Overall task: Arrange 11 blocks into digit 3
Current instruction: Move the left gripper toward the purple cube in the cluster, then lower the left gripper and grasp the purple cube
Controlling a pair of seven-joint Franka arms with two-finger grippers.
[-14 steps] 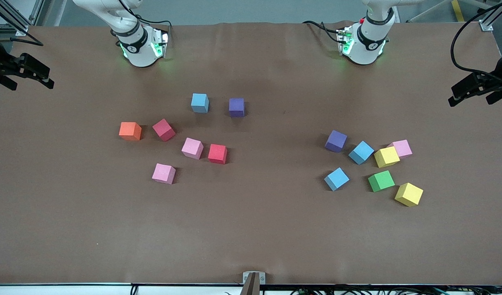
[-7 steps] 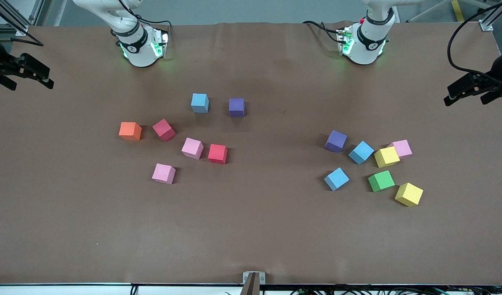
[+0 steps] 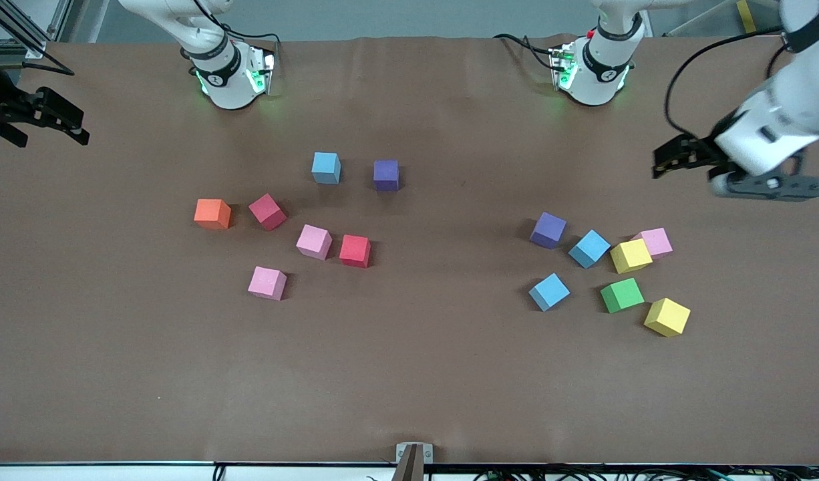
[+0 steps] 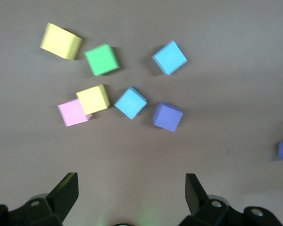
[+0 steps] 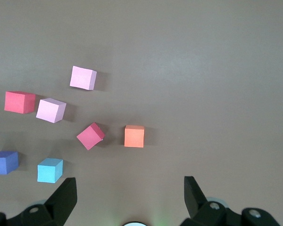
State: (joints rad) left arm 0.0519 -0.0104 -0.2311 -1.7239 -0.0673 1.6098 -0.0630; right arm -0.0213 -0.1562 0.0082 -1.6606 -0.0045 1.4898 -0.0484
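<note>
claws first: my left claw (image 3: 677, 162) hangs wide open and empty over bare surface (image 3: 409, 374) at the left arm's end. just nearer the front camera than the spot under it lies one cluster: purple cube (image 3: 548, 230), light blue cube (image 3: 589, 248), a yellow cube (image 3: 630, 256) touching a pink cube (image 3: 655, 241), then a second light blue cube (image 3: 549, 291), green cube (image 3: 622, 295) and another yellow cube (image 3: 667, 316). the right claw (image 3: 45, 119) waits, also spread open and empty, over the right arm's end. the other scatter sits toward that end: bright red cube (image 3: 355, 250), two pink ones (image 3: 314, 241) (image 3: 267, 282), a light blue (image 3: 326, 167) and a purple (image 3: 386, 175), plus orange cube (image 3: 212, 214) and crimson cube (image 3: 267, 212), which i'd leave alone. no figure is started; nothing is in line. i judge the left arm the one to begin, since its cluster lies close under its reach and toward the camera from it.
</note>
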